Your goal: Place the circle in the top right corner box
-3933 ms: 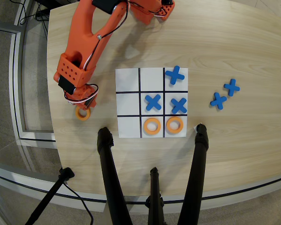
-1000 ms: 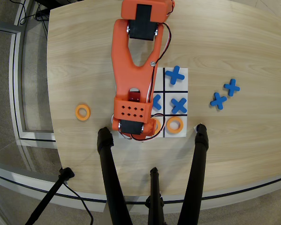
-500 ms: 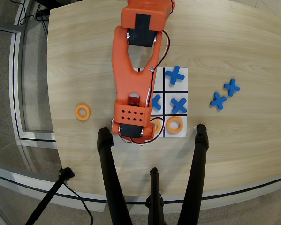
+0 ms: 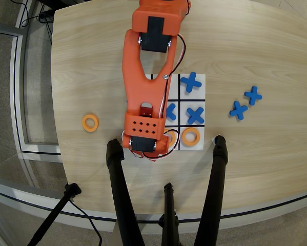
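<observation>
Circle (image 4: 170, 137) lying partly hidden under tool (image 4: 162, 146), over grid sheet (image 4: 199, 82) near edge; release unconfirmed. Tool spread or pinching: cannot tell.

Grid largely covered by the arm

The sheet's (image 4: 200, 82) left column is hidden under the arm (image 4: 145, 87). Bare bench (image 4: 91, 61) is left open on the left, apart from one ring (image 4: 90, 122); tripod legs (image 4: 217, 169) block the near edge.

Overhead camera, straight down, table-wide.
</observation>
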Controlling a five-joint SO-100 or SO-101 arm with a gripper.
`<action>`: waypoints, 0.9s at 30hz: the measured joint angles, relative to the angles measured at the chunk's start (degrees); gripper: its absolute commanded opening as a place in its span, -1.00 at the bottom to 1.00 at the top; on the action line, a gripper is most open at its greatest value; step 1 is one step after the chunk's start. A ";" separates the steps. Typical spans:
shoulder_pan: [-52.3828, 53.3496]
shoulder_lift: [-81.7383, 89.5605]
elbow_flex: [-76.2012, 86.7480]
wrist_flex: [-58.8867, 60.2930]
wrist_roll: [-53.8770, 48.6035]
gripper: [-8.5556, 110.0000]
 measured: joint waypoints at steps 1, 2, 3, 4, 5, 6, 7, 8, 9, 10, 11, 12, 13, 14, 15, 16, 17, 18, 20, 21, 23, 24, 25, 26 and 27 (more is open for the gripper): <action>0.00 0.00 -0.18 0.00 0.18 -0.71; 0.00 0.00 -0.62 0.00 0.18 -0.71; 0.00 0.00 -1.05 0.09 0.18 -0.70; 0.00 0.00 -1.41 0.53 0.18 -0.70; 0.00 0.09 -1.67 1.05 0.18 -0.70; 0.00 0.53 -1.76 1.93 0.18 -0.70; 0.00 1.58 -1.76 3.16 -0.09 -0.70; 0.35 2.90 -1.76 4.31 -0.70 -0.70; 0.97 5.10 -1.67 5.98 -1.49 -0.70; 1.76 7.73 -0.97 7.47 -2.02 -0.70; 2.64 11.16 0.53 8.96 -2.72 -0.70; 3.60 15.21 3.25 10.20 -3.52 -0.70; 4.39 19.86 6.68 10.90 -4.13 -0.70; 4.57 24.96 10.99 11.25 -5.01 -0.70; 4.48 30.85 16.35 11.16 -6.50 -0.70; 3.78 36.83 22.24 10.72 -8.35 -0.70; 3.52 42.80 28.48 9.40 -10.11 -0.70; 3.43 49.22 35.68 7.47 -11.69 -0.70; 3.25 62.58 51.68 2.02 -13.80 -0.70; 2.20 69.79 60.73 -1.58 -15.12 -0.70; 0.88 82.97 77.08 -7.38 -18.28 -0.70; 1.41 89.74 85.17 -9.32 -19.42 -0.70; 0.70 96.24 92.55 -9.93 -20.74 -0.70; -0.70 102.04 98.79 -10.11 -21.09 -0.70; -0.97 107.23 104.06 -9.84 -21.36 -0.70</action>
